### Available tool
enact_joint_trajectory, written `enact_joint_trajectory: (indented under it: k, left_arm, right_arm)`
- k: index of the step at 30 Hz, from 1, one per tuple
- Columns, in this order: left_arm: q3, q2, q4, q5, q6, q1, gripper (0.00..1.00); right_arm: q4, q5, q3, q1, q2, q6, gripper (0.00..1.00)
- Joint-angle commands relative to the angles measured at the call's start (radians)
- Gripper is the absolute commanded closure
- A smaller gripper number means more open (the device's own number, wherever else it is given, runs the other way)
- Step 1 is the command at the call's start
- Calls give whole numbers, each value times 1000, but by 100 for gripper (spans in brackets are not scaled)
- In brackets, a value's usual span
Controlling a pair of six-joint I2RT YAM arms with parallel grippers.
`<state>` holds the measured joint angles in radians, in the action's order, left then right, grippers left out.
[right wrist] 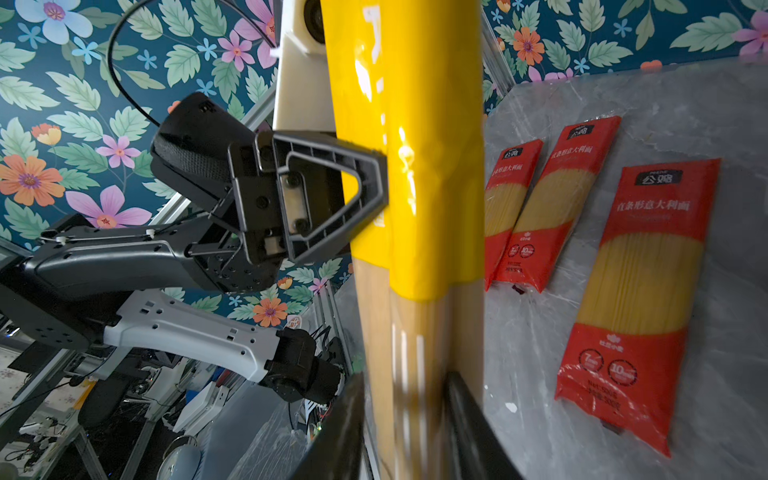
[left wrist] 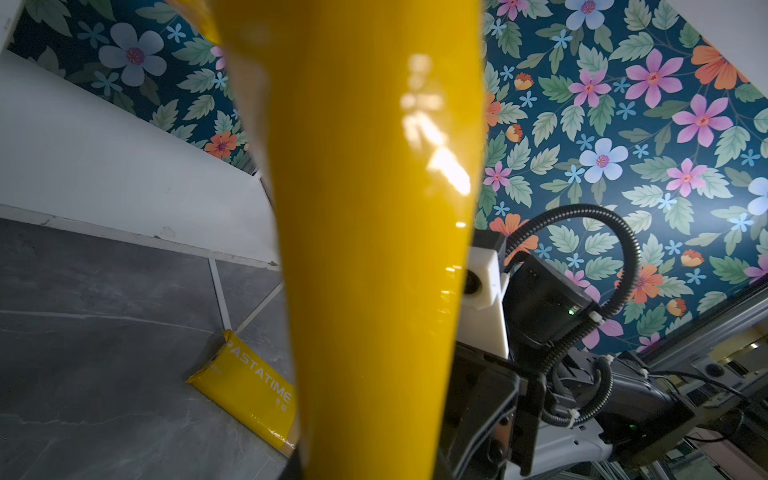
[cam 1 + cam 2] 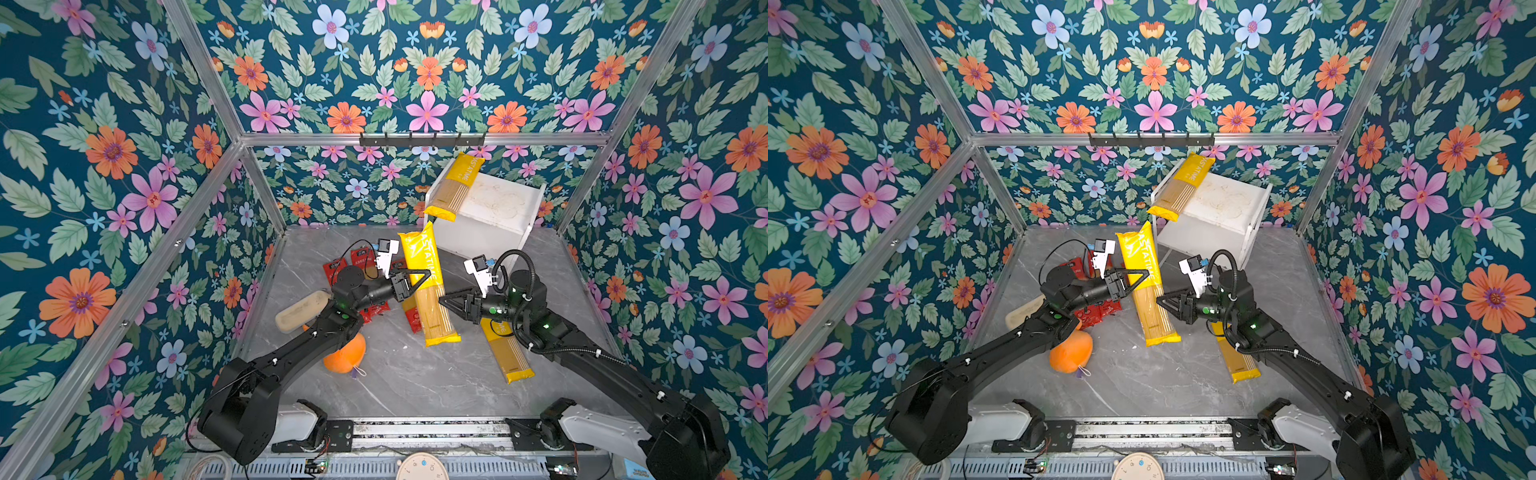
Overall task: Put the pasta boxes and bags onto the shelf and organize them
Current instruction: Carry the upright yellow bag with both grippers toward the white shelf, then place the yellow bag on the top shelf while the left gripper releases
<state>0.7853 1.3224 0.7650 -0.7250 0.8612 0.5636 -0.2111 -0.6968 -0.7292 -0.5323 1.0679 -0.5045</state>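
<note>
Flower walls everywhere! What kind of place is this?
Probably a robot practice booth, not a real room: flowered panels in a metal frame, two robot arms on a rail, a little white shelf.

- Top views: bright, even light from overhead; the floral walls [image 3: 124, 166] are sharp and splay outward toward the edges, a wide-lens effect.
- Grey table [image 3: 407, 374]: soft, short shadows under the arms, faint sheen only.
- Left wrist view: yellow pack [image 2: 374, 249] close to the lens, out of focus, with white glare patches on its film.
- Right wrist view: the pack's lower part is smeared by blur; red packs [image 1: 640, 291] are sharp.
</note>
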Motion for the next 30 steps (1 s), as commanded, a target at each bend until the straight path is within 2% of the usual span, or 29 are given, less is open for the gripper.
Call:
enact_joint_trajectory:
  k: [1,4,10,14,18,21,26,28,30]
  left_arm:
    - [55,16,96,19,52,-3,82]
    - [98,56,135,1,104,-1,82]
    - [158,122,197,-14,165,20,83]
    - [191,148,191,-24,170,38,82]
    - [225,166,169,-28,170,38,79]
    - [284,189,132,-33,164,38,71]
    - [405,245,31,-33,126,35,48]
    - [447,267,-15,-29,110,30,40]
    - [469,277,-37,-22,104,23,37]
  right_arm:
    - [23,-11,55,12,-44,-12,55]
    - [13,-9,99,12,-61,-28,48]
    - [-77,20,145,11,-86,-55,50]
    - [-168,38,160,12,-89,-92,58]
    - [-221,48,168,18,-100,-116,78]
    - [-251,64,166,35,-110,-142,89]
    - [-315,77,130,111,-111,-232,99]
    - [-323,83,95,135,-108,-264,100]
    - [-316,100,51,151,-102,-289,100]
